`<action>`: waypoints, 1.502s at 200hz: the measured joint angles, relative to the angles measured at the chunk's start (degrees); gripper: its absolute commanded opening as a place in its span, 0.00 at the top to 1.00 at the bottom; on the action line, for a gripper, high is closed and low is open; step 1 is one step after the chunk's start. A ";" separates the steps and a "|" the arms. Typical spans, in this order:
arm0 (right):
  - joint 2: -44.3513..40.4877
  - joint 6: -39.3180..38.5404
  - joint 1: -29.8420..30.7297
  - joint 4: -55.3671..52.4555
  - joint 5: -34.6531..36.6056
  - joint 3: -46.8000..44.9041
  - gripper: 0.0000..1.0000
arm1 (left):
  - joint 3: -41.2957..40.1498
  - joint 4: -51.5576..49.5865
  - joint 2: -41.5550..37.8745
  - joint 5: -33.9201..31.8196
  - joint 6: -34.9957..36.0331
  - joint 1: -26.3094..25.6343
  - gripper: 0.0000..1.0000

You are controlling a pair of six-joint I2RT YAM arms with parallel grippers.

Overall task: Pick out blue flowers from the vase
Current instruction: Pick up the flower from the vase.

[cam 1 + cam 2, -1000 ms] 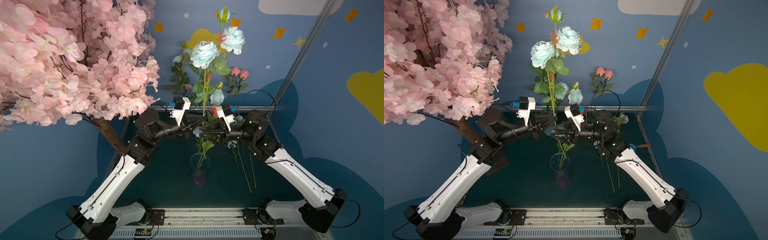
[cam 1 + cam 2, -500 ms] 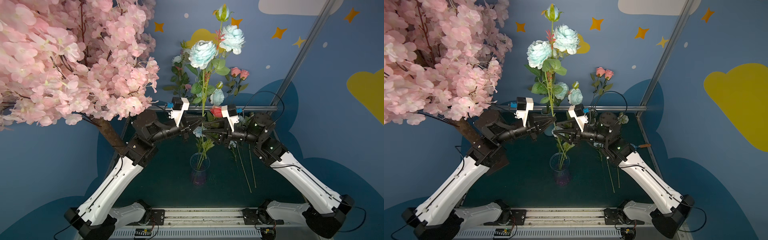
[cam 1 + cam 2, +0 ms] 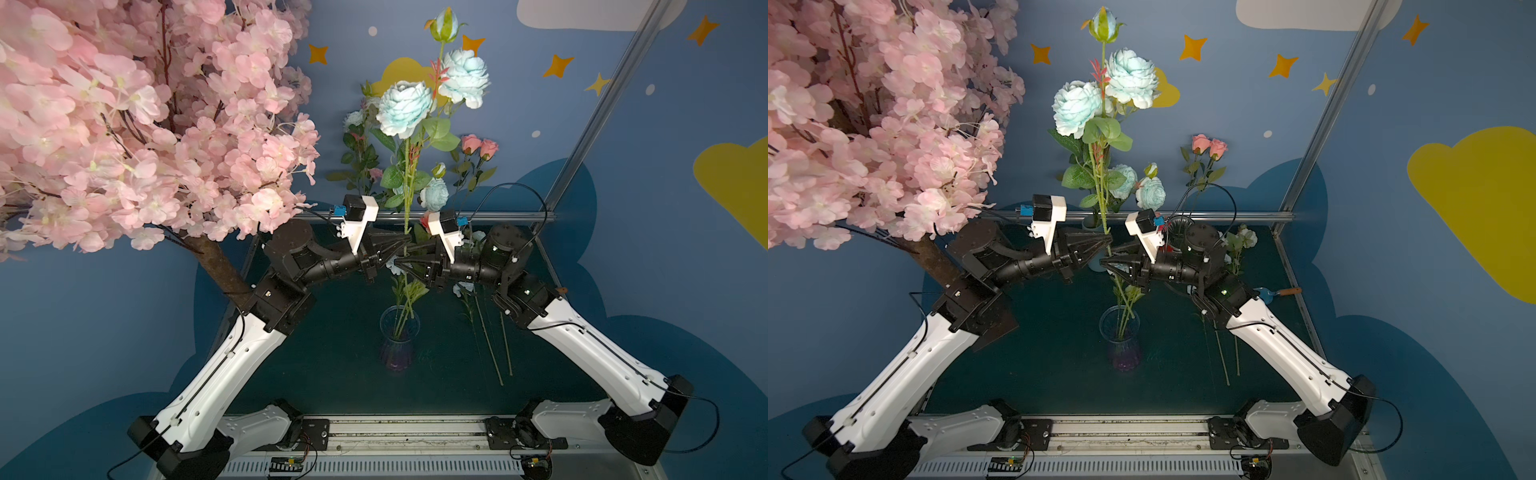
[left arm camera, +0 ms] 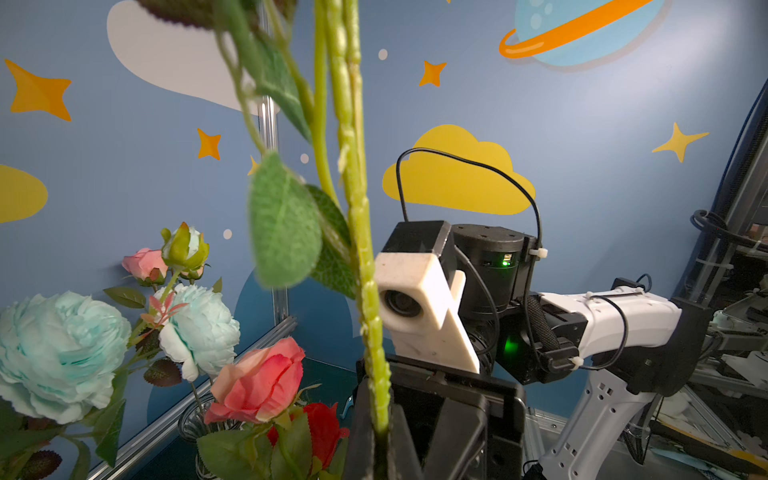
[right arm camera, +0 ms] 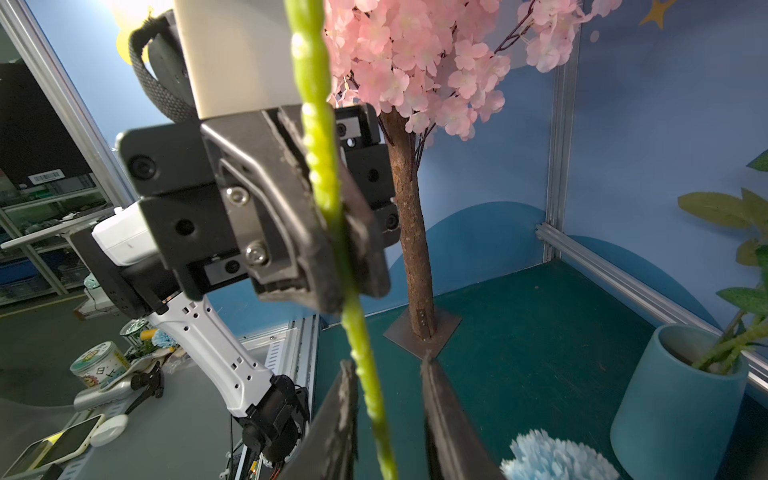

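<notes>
Left pincer (image 5: pixel 343 282) pinching blue flowers (image 3: pixel 405 109) stalk (image 5: pixel 320 158), right pincer (image 5: pixel 386 370) spread, plain only in right wrist view

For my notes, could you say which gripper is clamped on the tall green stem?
The black left gripper; the right gripper's jaws stand apart around the green stem.

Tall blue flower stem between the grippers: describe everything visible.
The blue flower stem stands near upright: a knobbly light-green plastic stalk with leaves, two ruffled pale-blue heads and a top bud. Its foot reaches into the glass vase. The left gripper is shut on it; the right gripper, open, straddles it below.
</notes>
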 measured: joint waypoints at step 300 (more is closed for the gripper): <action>-3.48 -1.68 1.51 -1.64 7.39 3.23 1.00 | -15.52 2.84 -13.84 -10.73 -1.46 0.22 0.13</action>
